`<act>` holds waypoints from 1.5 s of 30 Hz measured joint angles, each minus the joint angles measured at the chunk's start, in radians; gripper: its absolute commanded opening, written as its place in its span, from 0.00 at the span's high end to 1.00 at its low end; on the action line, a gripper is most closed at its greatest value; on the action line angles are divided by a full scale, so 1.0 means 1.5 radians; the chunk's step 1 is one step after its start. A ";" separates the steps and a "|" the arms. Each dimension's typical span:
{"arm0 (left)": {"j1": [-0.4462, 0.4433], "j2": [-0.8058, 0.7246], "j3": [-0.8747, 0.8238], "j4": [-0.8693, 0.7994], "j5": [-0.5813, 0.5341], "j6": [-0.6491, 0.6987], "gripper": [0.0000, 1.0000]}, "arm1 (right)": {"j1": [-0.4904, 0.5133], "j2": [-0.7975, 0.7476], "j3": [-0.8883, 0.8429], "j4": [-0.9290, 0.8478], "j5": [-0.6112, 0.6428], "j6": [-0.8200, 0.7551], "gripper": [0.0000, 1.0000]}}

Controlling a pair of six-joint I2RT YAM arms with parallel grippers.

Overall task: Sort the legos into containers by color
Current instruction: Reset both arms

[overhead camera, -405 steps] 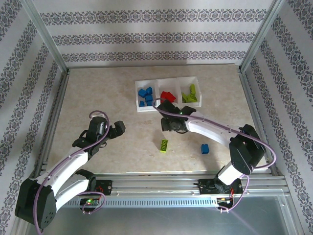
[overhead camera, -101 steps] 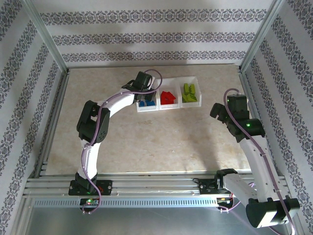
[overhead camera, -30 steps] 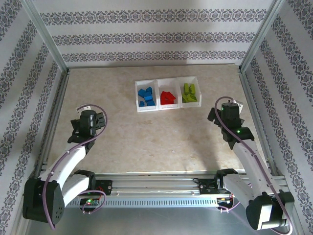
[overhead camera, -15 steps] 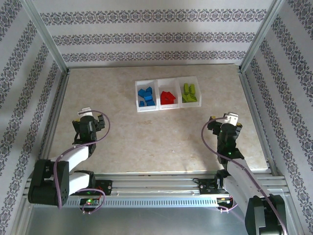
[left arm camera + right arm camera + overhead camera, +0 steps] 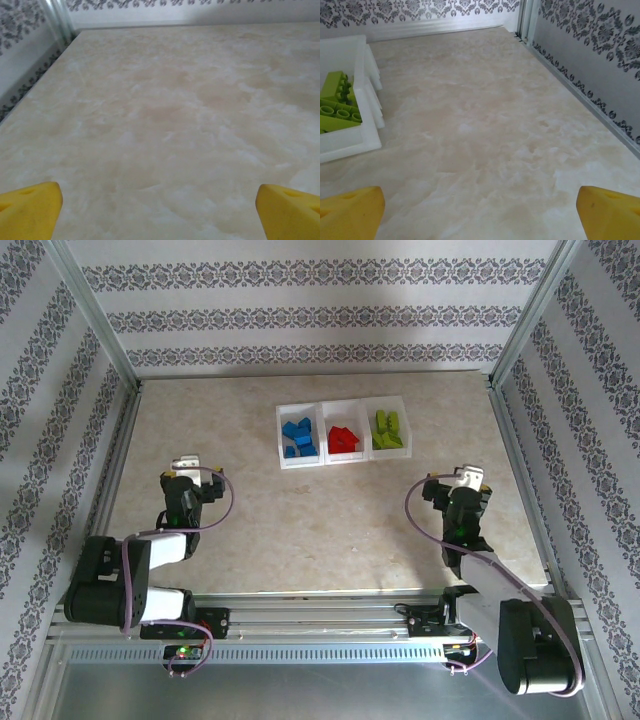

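Note:
The containers are one white tray of three bins at the table's far middle. Blue legos lie in the left bin, red legos in the middle one, and lime green legos in the right one. My left gripper sits low at the near left, well apart from the tray. In the left wrist view it is open over bare table. My right gripper sits at the near right, also open. The green legos and a bin wall lie to its far left.
The beige marbled table is bounded by aluminium rails and patterned walls. A corner post and the right wall's rail stand beyond the right gripper. Both arms are folded near their bases.
Both arms have folded back toward their bases, and the wrists now sit low over the table. Both grippers stay open. The legos in the bins have not moved.

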 measured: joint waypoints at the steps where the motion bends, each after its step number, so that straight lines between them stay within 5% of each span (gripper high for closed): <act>1: 0.000 0.011 0.000 0.018 0.016 0.001 0.00 | -0.002 0.010 0.000 0.009 -0.004 0.002 0.02; 12: 0.000 0.153 0.045 0.066 0.070 0.007 0.01 | -0.002 0.094 0.000 0.133 -0.043 0.007 0.02; 32: 0.017 0.157 0.080 0.052 0.115 0.007 0.00 | -0.029 0.374 -0.001 0.441 -0.121 -0.022 0.02; 45: 0.017 0.157 0.080 0.052 0.114 0.007 0.00 | -0.026 0.364 0.116 0.308 -0.171 -0.038 0.02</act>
